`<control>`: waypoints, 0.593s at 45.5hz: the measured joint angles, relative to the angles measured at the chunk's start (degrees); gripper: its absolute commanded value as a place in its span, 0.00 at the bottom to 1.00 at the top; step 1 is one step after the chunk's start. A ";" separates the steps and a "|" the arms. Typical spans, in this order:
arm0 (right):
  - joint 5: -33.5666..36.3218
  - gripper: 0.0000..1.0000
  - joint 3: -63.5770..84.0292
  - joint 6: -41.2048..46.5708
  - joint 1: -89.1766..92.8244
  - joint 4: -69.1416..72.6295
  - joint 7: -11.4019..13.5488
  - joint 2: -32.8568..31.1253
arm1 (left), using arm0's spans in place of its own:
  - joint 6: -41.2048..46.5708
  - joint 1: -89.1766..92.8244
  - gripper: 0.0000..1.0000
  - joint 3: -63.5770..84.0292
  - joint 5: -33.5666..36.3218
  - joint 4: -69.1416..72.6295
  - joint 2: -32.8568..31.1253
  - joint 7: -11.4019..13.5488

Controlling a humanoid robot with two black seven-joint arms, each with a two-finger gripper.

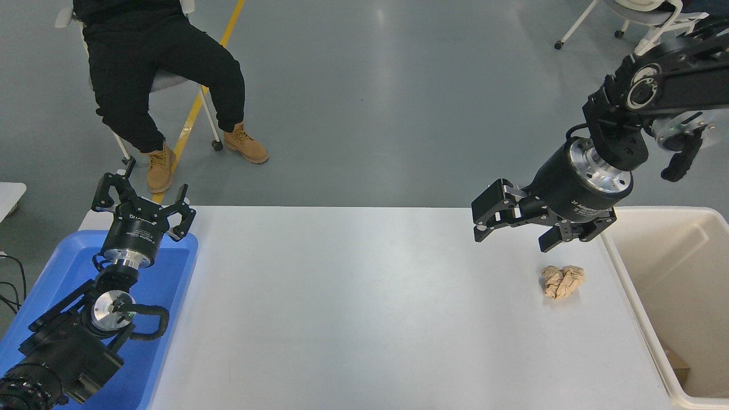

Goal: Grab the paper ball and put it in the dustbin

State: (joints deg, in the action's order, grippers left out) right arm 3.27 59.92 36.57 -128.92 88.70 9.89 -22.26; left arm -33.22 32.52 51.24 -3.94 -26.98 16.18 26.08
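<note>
The tan-brown paper ball (562, 282) lies on the white table (364, 307) near its right side, close to the dustbin. The cream-beige dustbin (632, 285) stands at the table's right edge, its deep inside open to view. My right gripper (512, 239) is open and empty, hanging above the table just up and left of the paper ball, not touching it. My left gripper (142, 199) is open and parked at the lower left over the blue tray.
A blue shallow tray (171, 273) lies at the table's left end under the left arm. A brown scrap (676, 360) lies in the dustbin's bottom. A seated person (154, 74) is beyond the far left edge, and a white chair (643, 17) stands at the top right.
</note>
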 measured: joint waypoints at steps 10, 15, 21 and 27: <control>0.33 1.00 -0.08 0.15 1.02 -0.51 -0.02 -0.24 | 0.00 0.05 0.99 0.00 -0.01 0.00 0.00 0.01; 0.37 1.00 -0.26 0.22 1.60 -1.30 -0.03 -0.31 | 0.00 0.05 0.99 -0.01 -0.02 0.00 0.00 0.02; 0.40 1.00 -0.36 0.23 2.64 -2.63 -0.03 -0.50 | 0.00 0.05 0.99 -0.01 -0.02 0.00 0.00 0.03; 0.40 1.00 -0.41 0.17 3.79 -3.77 0.01 -0.97 | 0.00 0.05 0.99 0.00 -0.02 0.00 0.00 0.03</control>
State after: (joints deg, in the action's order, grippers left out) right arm 3.67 59.51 36.75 -125.14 84.93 9.90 -23.24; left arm -33.22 32.58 51.24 -3.96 -26.98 16.18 26.11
